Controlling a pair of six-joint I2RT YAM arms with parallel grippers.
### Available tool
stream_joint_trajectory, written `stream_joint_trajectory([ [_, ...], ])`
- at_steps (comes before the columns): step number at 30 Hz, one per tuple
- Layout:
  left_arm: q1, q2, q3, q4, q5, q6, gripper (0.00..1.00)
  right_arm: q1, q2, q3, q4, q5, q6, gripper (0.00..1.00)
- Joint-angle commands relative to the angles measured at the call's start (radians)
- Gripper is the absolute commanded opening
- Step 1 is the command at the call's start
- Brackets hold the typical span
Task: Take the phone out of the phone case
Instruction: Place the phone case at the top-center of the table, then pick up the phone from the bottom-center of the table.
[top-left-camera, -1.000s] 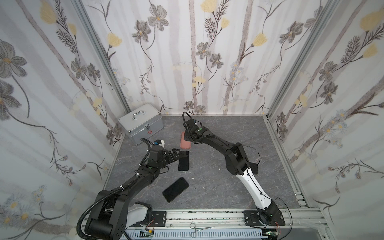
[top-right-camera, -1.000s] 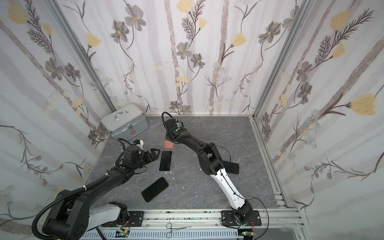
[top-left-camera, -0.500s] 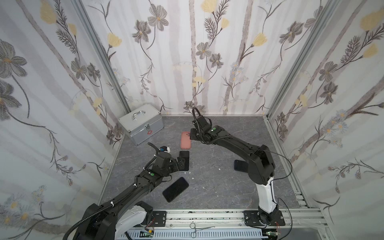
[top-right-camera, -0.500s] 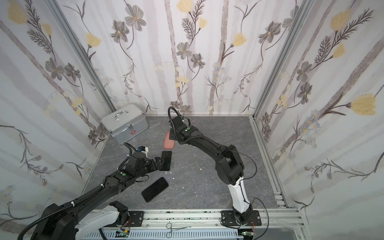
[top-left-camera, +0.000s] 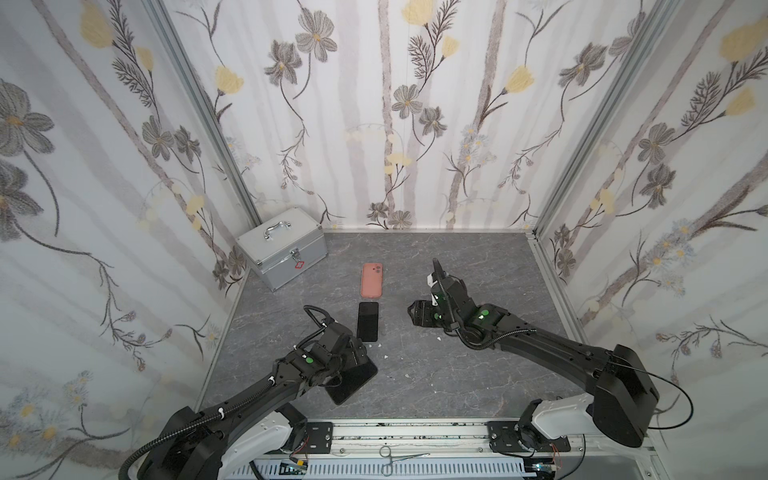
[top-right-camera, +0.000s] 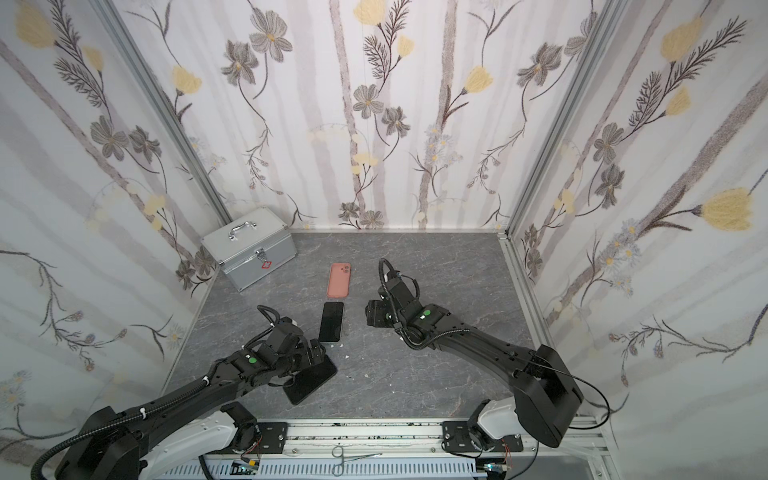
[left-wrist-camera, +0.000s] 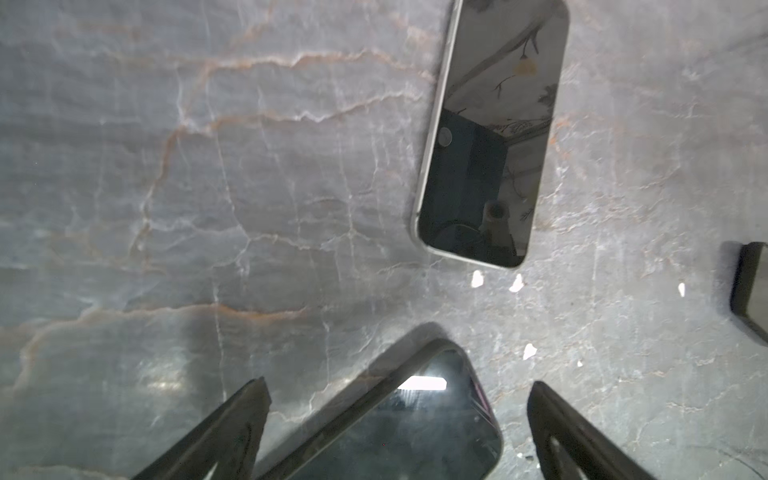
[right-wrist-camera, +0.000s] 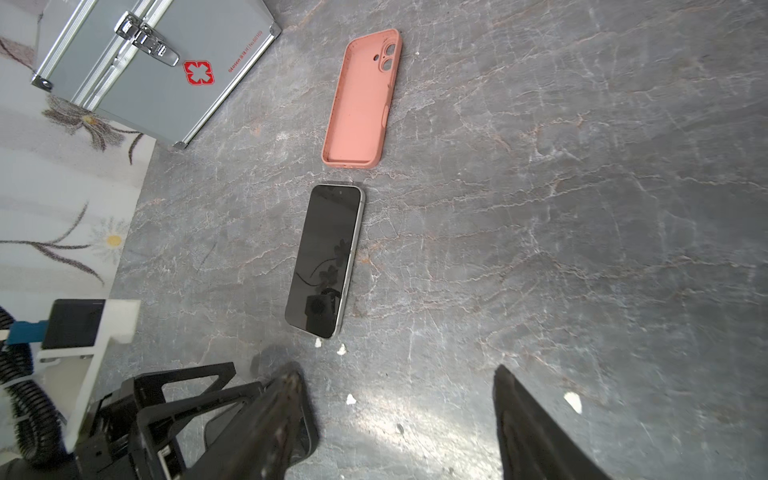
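Observation:
The pink phone case (top-left-camera: 371, 280) (top-right-camera: 338, 280) lies empty and hollow side up (right-wrist-camera: 361, 99) on the grey marble table. The black phone (top-left-camera: 368, 327) (top-right-camera: 331, 321) lies screen up just in front of it, apart from the case (right-wrist-camera: 326, 259) (left-wrist-camera: 486, 137). My left gripper (top-left-camera: 358, 353) (left-wrist-camera: 397, 386) is open and hovers in front of the phone, above a second dark phone (top-left-camera: 353, 380) (left-wrist-camera: 399, 424). My right gripper (top-left-camera: 419, 318) (right-wrist-camera: 397, 370) is open and empty, to the right of the phone, over bare table.
A silver first-aid box (top-left-camera: 282, 253) (right-wrist-camera: 145, 62) stands at the back left against the wall. Small white crumbs (right-wrist-camera: 351, 399) dot the table near the phone. Forceps (top-left-camera: 399, 459) lie on the front rail. Papered walls close in three sides.
The right gripper let go of the pink case, opened and drew back to the right; the case now lies flat. The left arm pulled back from the phone toward the front.

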Motion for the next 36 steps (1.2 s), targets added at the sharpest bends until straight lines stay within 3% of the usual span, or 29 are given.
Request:
stream_joint_trajectory([
  [1,-0.013,-0.01,-0.017,-0.043,-0.02,-0.068,1.0,0.001,-0.049,-0.031,0.039,0.028,0.014,0.74],
  [11,-0.1,-0.029,-0.046,-0.098,-0.012,-0.158,1.0,0.001,-0.131,-0.101,0.051,0.03,0.036,0.74],
  [21,-0.287,-0.02,-0.051,-0.105,-0.003,-0.295,1.0,0.002,-0.228,-0.258,0.09,0.022,0.094,0.74],
  [30,-0.466,0.1,0.012,-0.161,-0.026,-0.353,1.0,0.188,-0.291,-0.353,0.091,0.039,0.223,0.71],
  [36,-0.513,0.091,0.031,-0.212,-0.025,-0.317,1.0,0.24,-0.301,-0.413,0.129,0.062,0.291,0.71],
])
